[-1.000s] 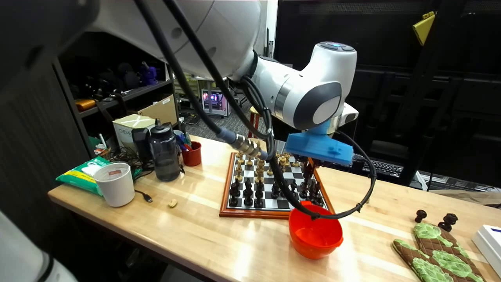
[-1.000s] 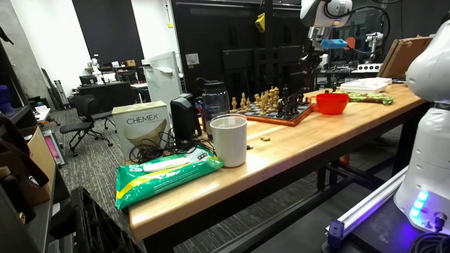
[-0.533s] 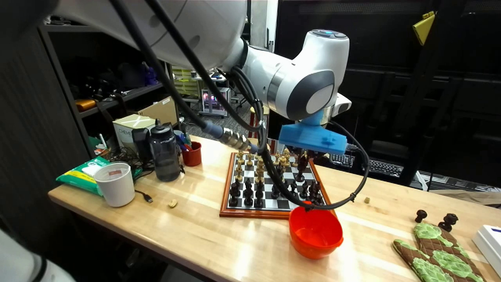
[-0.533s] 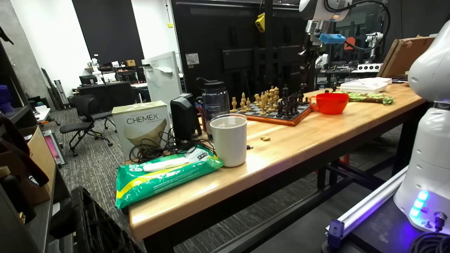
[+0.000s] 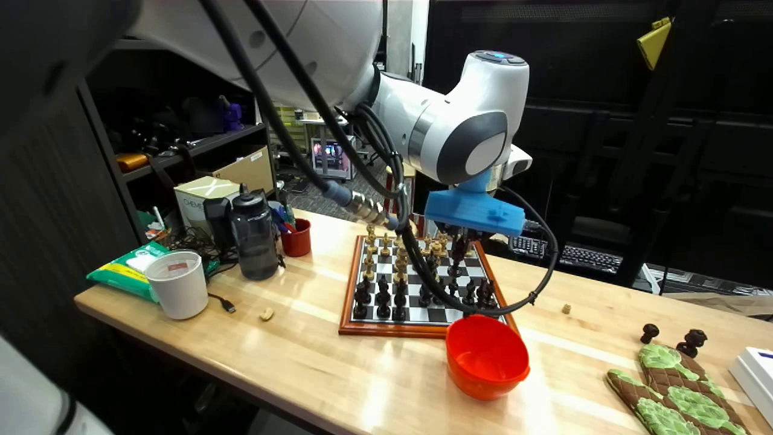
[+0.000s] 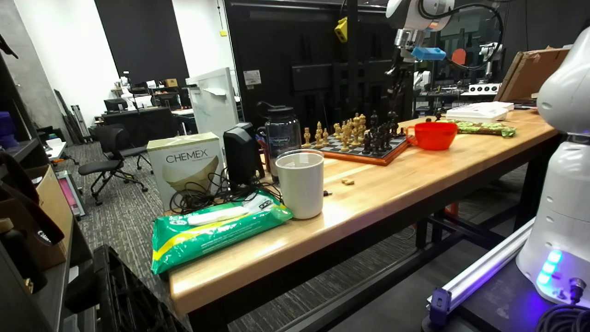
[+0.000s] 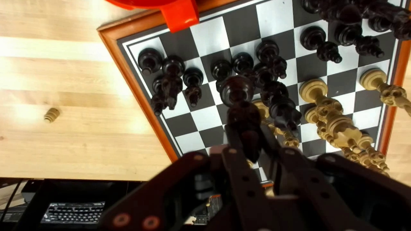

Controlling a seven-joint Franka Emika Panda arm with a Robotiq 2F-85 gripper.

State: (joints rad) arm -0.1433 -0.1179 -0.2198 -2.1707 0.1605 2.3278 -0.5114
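1. Your gripper (image 7: 249, 136) is pointing down, its fingertips pinching a dark chess piece (image 7: 238, 91).
2. Your arm (image 5: 416, 109) is arching over the table (image 5: 290, 338), bending downward at its end.
3. The piece is hanging above the chessboard (image 5: 386, 330).
4. A red bowl (image 5: 489, 386) is standing at the board's corner.

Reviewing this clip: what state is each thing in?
pincer: shut on black chess piece
black chess piece: held in the air, base down
chessboard: flat, bearing standing pieces
red bowl: upright, uncovered
Nalgene bottle: upright, lid on
Chemex box: upright
red pen cup: upright, holding pens
white canister: upright
green wipes pack: lying flat
USB plug: unplugged
oven mitt: lying flat
robot base lights: lit
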